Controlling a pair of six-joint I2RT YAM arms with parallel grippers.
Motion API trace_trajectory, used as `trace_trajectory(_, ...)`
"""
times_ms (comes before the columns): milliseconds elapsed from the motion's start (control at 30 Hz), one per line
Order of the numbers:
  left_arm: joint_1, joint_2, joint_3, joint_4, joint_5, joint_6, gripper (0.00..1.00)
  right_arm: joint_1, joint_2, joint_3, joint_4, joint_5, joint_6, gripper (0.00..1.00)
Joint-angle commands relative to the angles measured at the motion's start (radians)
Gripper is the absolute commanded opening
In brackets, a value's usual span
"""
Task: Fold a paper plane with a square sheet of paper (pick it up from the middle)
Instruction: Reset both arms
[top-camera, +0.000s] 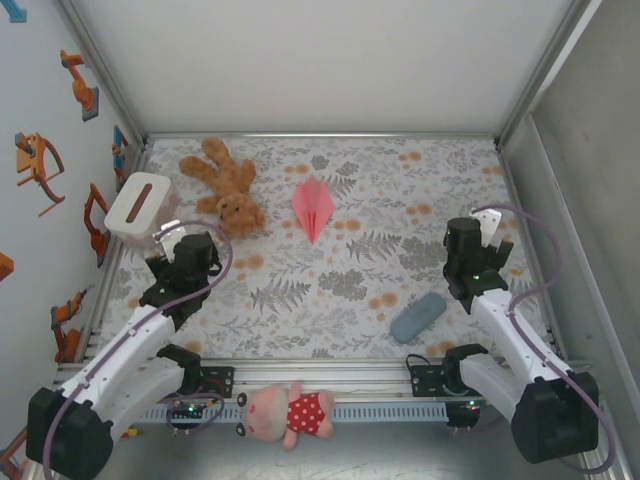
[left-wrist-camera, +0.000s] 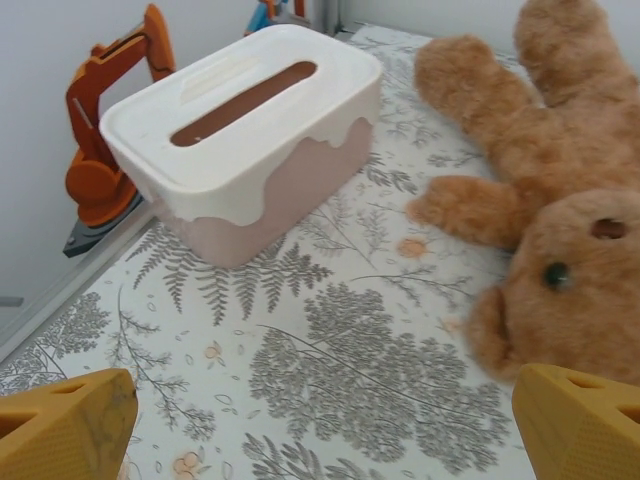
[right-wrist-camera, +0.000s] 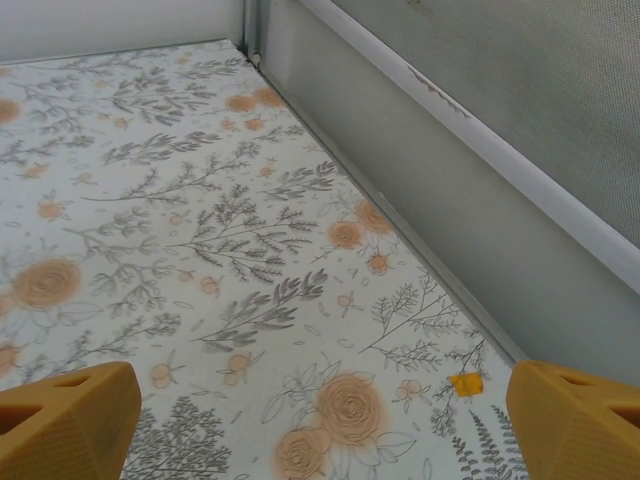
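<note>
The salmon-pink paper plane (top-camera: 313, 207) lies flat on the floral table cover at the back centre, a narrow folded dart with its tip pointing toward the arms. It is the square sheet of paper in folded form. My left gripper (top-camera: 168, 238) hovers at the left, well apart from the plane, next to the teddy bear. In the left wrist view the left gripper (left-wrist-camera: 325, 430) stands open, with bare cloth between its yellow fingertips (left-wrist-camera: 70, 425). My right gripper (top-camera: 487, 228) is at the far right, and in the right wrist view it (right-wrist-camera: 325, 430) is open over bare cloth.
A brown teddy bear (top-camera: 225, 190) (left-wrist-camera: 560, 200) lies left of the plane. A white-lidded box (top-camera: 140, 205) (left-wrist-camera: 245, 130) stands by the left wall. A grey-blue pouch (top-camera: 418, 317) lies at the front right, and a pink plush toy (top-camera: 290, 412) rests on the front rail. The side wall (right-wrist-camera: 480, 150) runs close to the right gripper.
</note>
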Motion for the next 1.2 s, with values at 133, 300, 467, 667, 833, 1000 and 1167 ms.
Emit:
trace_trajectory(133,0.175,-0.014,-0.074,0.223,0.233,0.160,0.96,-0.086,0.086,-0.115,0.319,-0.079,-0.073,0.93)
trace_trajectory(300,0.245,0.053,-0.105,0.400,0.378,0.238,0.96,-0.112,0.225,-0.141,0.516,-0.201,-0.090,0.93)
trace_trajectory(467,0.272,0.207,-0.110,0.554,0.488,0.337,0.96,-0.129,0.330,-0.148,0.668,-0.308,-0.136,0.93)
trace_trajectory(667,0.329,0.365,-0.132,0.754,0.645,0.331,0.96,-0.145,0.398,-0.156,0.783,-0.430,-0.188,0.93)
trace_trajectory(833,0.386,0.481,-0.093,0.807,0.767,0.327,0.96,-0.178,0.448,-0.161,0.850,-0.543,-0.215,0.93)
trace_trajectory(1000,0.388,0.507,-0.064,0.787,0.802,0.368,0.96,-0.191,0.529,-0.146,0.903,-0.612,-0.228,0.93)
trace_trajectory(1167,0.391,0.535,-0.070,0.856,0.798,0.414,0.96,-0.202,0.584,-0.150,0.955,-0.640,-0.229,0.93)
